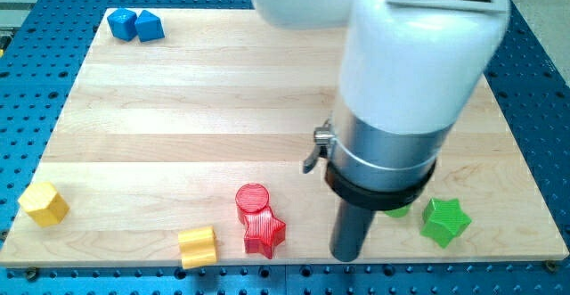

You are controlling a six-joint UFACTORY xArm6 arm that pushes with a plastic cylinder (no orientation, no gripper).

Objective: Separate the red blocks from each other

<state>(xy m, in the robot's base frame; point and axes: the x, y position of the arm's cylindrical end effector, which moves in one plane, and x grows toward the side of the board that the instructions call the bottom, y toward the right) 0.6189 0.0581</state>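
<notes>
Low in the frame's centre, the red cylinder (252, 197) touches the red star (264, 233) below it, stacked top-to-bottom, while my tip (346, 258), a bare rod with no hand to clench, moves just right of the star, low over the worktop (178, 90).

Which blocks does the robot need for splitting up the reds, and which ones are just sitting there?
For the job:
red cylinder
red star, touching the cylinder
my tip, right of the star

Just lying about:
two blue blocks
yellow hexagon block
yellow block
green star
green block, mostly hidden
</notes>
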